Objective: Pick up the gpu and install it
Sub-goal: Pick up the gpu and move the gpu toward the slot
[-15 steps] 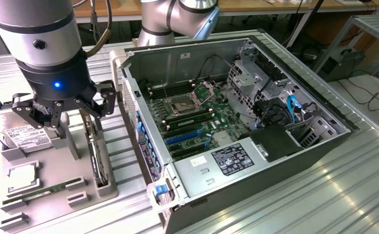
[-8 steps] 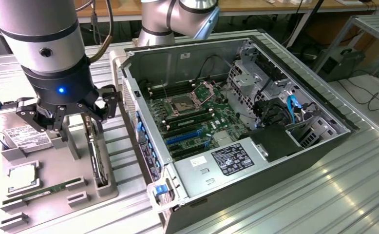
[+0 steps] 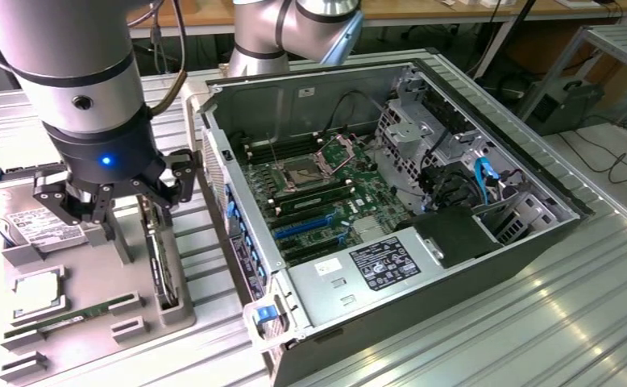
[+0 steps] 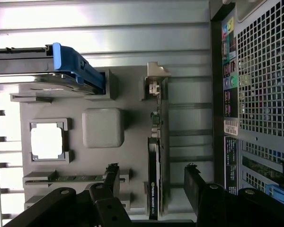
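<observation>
The gpu (image 3: pixel 162 270) stands on edge in a slot of the grey parts tray (image 3: pixel 88 339), at the exterior view's left beside the open PC case. In the wrist view the gpu (image 4: pixel 154 161) is a thin dark card with its pale metal bracket (image 4: pixel 156 78) at the far end. My gripper (image 3: pixel 130 238) hangs right over the tray. In the wrist view the gripper (image 4: pixel 152 182) is open, and its black fingers (image 4: pixel 111 177) straddle the card with a gap on each side. Nothing is held.
The open PC case (image 3: pixel 571 205) lies at the exterior view's right, with blue expansion slots (image 3: pixel 303 230) on its motherboard. The tray also holds a hard drive (image 3: pixel 34 222), a CPU (image 3: pixel 36 286) and a RAM stick (image 3: pixel 72 314). The case's perforated rear panel (image 4: pixel 260 94) runs close beside the tray.
</observation>
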Available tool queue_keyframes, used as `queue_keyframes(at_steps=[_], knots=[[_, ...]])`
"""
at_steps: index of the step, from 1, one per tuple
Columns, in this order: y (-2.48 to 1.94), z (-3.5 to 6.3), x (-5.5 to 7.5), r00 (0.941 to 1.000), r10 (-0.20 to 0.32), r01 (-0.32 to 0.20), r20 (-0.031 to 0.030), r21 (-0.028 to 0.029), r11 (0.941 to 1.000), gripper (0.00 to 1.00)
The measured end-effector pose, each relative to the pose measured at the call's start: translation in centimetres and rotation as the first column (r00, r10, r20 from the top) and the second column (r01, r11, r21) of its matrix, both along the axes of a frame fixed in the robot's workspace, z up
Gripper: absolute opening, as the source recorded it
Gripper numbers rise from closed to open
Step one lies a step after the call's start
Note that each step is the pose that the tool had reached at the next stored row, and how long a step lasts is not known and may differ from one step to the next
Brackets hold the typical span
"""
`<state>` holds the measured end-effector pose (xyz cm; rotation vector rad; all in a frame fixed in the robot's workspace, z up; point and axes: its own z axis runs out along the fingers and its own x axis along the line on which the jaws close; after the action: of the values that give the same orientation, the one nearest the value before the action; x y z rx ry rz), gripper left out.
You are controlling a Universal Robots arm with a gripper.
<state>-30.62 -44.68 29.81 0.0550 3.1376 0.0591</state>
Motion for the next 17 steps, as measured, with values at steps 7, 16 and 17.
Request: queue_keyframes(at_steps=[7,16,17], knots=[[-0.03,-0.87,0.0,1.0,0.0,0.0,-0.0002,0.0,1.0,0.66],[-0.32,-1.93,0.0,1.0,0.0,0.0,-0.0015,0.0,1.0,0.66],[-0.32,-2.04,0.0,1.0,0.0,0.0,-0.0015,0.0,1.0,0.66]])
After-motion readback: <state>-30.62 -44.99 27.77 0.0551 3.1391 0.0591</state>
